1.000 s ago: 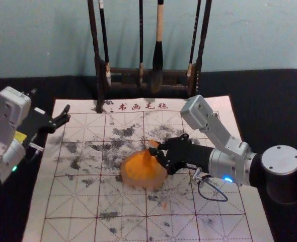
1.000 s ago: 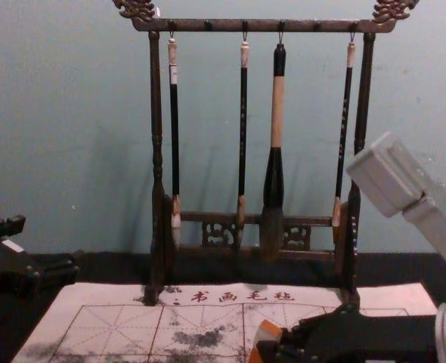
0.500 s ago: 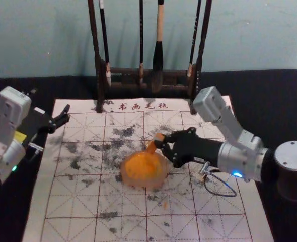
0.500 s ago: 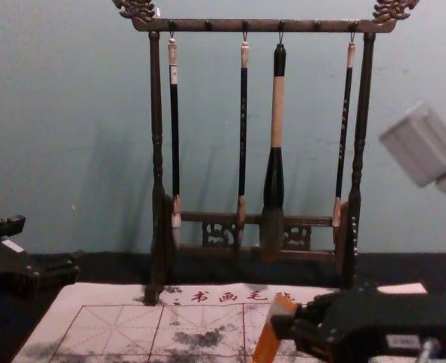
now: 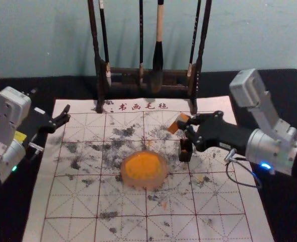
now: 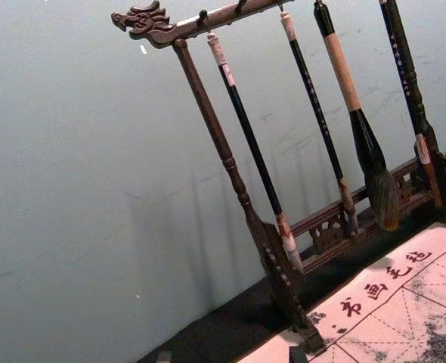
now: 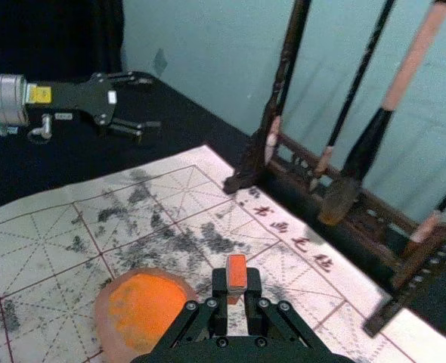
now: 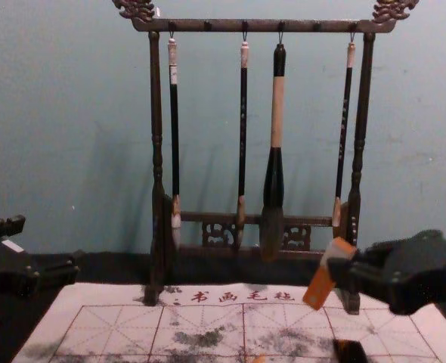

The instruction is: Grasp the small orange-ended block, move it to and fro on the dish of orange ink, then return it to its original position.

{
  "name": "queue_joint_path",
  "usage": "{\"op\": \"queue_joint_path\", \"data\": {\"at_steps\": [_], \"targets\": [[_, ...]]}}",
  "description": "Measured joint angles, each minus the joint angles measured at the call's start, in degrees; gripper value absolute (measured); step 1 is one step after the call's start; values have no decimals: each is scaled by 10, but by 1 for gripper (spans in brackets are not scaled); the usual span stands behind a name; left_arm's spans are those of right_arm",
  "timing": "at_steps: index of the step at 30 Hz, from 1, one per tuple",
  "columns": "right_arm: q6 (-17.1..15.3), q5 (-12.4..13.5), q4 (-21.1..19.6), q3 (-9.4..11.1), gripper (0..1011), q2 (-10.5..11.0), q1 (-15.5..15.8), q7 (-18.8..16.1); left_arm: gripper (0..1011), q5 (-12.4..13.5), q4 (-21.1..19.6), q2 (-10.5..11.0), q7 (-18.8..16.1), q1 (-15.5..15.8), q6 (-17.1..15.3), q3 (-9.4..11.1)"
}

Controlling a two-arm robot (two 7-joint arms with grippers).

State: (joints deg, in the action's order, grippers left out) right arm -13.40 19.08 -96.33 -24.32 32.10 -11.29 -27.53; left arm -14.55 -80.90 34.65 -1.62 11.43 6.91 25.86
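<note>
Nearest me on the mat (image 5: 123, 227) sits the dish of orange ink (image 5: 147, 184), upright, with no contact from block or gripper. Just beyond it and to the right stands a small dark holder (image 5: 185, 151), open-topped. Farther on, my right gripper (image 5: 183, 124) is closed on the small block (image 5: 174, 126), one finger on each side, and carries it tilted above the mat. My left gripper (image 5: 64, 119), fingers apart and empty, is parked at the left. The brush rack (image 5: 123, 71) stands behind.

Assessment: inking appears complete; the return is in hand. The holder is probably the original position. Next move: bring the block over the opening, straighten it, lower, release. Risk: a tilted entry could catch the rim or smear ink.
</note>
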Motion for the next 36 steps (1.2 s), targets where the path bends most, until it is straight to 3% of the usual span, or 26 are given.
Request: {"op": "queue_joint_path", "data": {"at_steps": [9, 36], "targets": [[-4, 14, -34, 25, 129, 19, 30, 21, 1001, 0, 0, 0, 0, 0, 0, 0], [-64, -17, -20, 20, 129, 10, 32, 43, 1002, 0, 0, 0, 0, 0, 0, 0]]}}
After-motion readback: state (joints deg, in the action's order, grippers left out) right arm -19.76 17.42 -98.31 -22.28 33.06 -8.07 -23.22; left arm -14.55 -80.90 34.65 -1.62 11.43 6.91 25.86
